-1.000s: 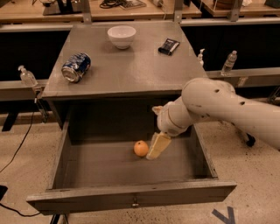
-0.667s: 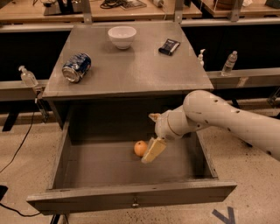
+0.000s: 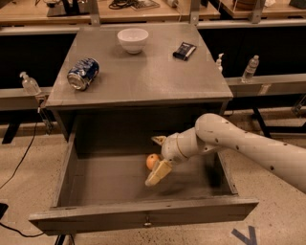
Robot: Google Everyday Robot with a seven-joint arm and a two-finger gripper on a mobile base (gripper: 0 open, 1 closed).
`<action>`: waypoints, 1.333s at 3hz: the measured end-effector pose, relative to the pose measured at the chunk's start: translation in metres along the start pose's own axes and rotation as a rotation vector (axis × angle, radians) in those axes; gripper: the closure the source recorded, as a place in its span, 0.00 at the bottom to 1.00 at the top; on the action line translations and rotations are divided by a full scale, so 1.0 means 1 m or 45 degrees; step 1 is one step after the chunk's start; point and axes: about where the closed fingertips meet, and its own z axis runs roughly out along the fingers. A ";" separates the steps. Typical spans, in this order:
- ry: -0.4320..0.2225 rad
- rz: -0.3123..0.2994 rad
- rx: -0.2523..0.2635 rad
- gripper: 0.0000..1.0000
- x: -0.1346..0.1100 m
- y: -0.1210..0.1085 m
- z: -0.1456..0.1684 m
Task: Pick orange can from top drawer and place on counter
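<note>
The orange can (image 3: 151,160), a small round orange ball, lies on the floor of the open top drawer (image 3: 95,179), near its middle. My gripper (image 3: 154,161) reaches down into the drawer from the right. It is open, with one finger (image 3: 158,173) in front of the orange can and the other (image 3: 158,140) behind it, so the can sits between them. The white arm (image 3: 248,148) crosses the drawer's right side. The counter (image 3: 143,72) is the grey cabinet top above the drawer.
On the counter stand a white bowl (image 3: 132,39), a blue-and-silver soda can (image 3: 82,73) lying on its side at the left, and a small black packet (image 3: 184,50). Plastic bottles (image 3: 250,68) stand on side rails. A wooden workbench (image 3: 143,9) runs behind.
The arm has dropped lower and moved left into the drawer. The fingers now straddle the orange can instead of standing beside it on the right.
</note>
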 end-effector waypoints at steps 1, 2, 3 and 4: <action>0.019 -0.046 0.004 0.33 0.007 0.002 0.009; 0.062 -0.094 0.027 0.56 0.014 0.001 0.009; -0.042 -0.129 0.045 0.79 0.001 -0.005 -0.014; -0.211 -0.272 0.128 1.00 -0.060 -0.022 -0.099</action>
